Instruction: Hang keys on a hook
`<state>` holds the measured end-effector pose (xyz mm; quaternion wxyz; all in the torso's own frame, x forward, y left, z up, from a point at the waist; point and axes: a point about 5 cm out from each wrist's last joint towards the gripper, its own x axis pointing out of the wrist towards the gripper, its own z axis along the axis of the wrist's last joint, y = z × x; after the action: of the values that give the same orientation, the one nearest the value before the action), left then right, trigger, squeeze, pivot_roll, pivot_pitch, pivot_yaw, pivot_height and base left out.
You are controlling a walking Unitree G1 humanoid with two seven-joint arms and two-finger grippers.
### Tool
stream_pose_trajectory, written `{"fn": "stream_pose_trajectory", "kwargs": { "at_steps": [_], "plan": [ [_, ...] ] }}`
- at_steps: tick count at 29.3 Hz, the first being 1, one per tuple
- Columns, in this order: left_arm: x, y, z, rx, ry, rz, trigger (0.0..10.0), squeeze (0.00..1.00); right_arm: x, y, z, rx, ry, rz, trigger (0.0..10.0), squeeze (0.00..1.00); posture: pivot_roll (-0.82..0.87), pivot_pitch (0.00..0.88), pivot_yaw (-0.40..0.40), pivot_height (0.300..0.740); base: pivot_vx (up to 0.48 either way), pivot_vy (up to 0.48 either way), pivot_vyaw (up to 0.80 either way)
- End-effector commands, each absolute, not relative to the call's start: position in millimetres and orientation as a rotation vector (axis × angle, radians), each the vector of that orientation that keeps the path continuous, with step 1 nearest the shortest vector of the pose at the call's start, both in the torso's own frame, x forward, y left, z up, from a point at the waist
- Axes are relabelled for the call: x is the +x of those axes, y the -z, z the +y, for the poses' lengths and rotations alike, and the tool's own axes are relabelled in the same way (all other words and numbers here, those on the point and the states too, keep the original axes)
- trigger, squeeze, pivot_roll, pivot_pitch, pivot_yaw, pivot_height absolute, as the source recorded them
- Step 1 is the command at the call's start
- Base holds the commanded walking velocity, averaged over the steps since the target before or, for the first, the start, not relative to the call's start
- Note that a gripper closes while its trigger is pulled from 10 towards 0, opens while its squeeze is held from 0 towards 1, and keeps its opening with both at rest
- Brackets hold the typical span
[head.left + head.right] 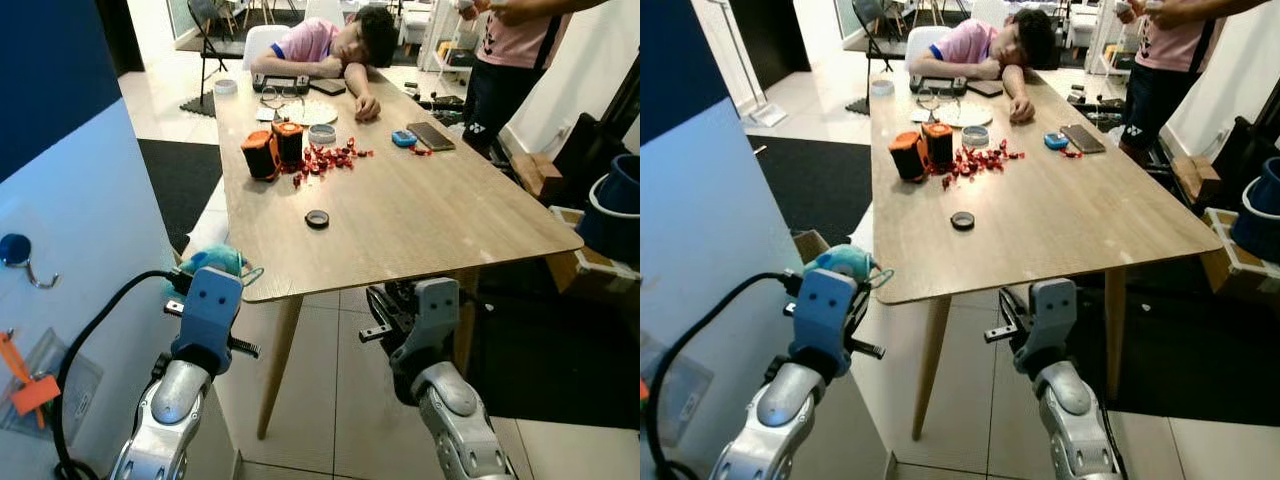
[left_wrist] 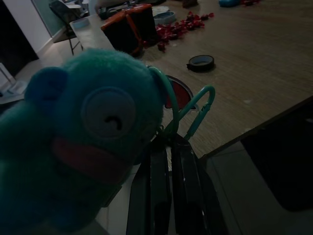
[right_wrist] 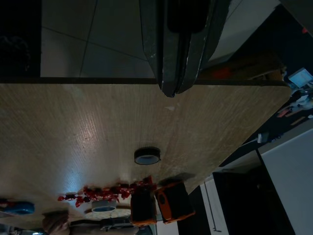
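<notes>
The left gripper (image 2: 168,147) was closed tight on the keys (image 2: 188,115), pinching the teal clip where it joined a plush teal toy (image 1: 212,262) on the same ring. It held them up at the near left corner of the wooden table (image 1: 480,215), well apart from the hook (image 1: 38,277), which stuck out of the white panel (image 1: 100,250) far to the left under a blue knob. The right gripper (image 3: 172,88) hung empty by the near table edge, its fingers pressed together.

The main risk lay in the swing leftward: the toy was bulky (it filled much of the wrist camera's view), so it could bump the panel and turn the loop away from the hook. The narrow grip on the clip might also slip, dropping the keys to the tiled floor (image 1: 330,400).
</notes>
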<state>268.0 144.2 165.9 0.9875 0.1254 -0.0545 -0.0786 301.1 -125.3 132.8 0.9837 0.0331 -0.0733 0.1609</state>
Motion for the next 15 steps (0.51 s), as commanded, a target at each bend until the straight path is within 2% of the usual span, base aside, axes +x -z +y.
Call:
{"fn": "stream_pose_trajectory", "kwargs": {
  "at_steps": [1, 4, 15],
  "plan": [
    [266.1, -165.1, 150.4, 0.268, 0.14, -0.115, 10.0, 0.0, 300.2, -129.2, -126.9, 0.064, -0.319, -0.136, 10.0, 0.0, 0.19, 0.102, 0.02, 0.74, 0.0, -0.382, 0.0],
    [266.1, -165.1, 150.4, 0.269, 0.139, -0.114, 10.0, 0.0, 300.3, -129.3, -126.9, 0.064, -0.319, -0.136, 10.0, 0.0, 0.19, 0.102, 0.02, 0.74, 0.0, -0.387, 0.0],
    [266.0, -164.4, 149.7, 0.268, 0.138, -0.113, 10.0, 0.0, 300.3, -128.9, -127.2, 0.063, -0.322, -0.136, 10.0, 0.0, 0.19, 0.096, 0.018, 0.74, 0.252, -0.402, 0.0]
  ]
}}
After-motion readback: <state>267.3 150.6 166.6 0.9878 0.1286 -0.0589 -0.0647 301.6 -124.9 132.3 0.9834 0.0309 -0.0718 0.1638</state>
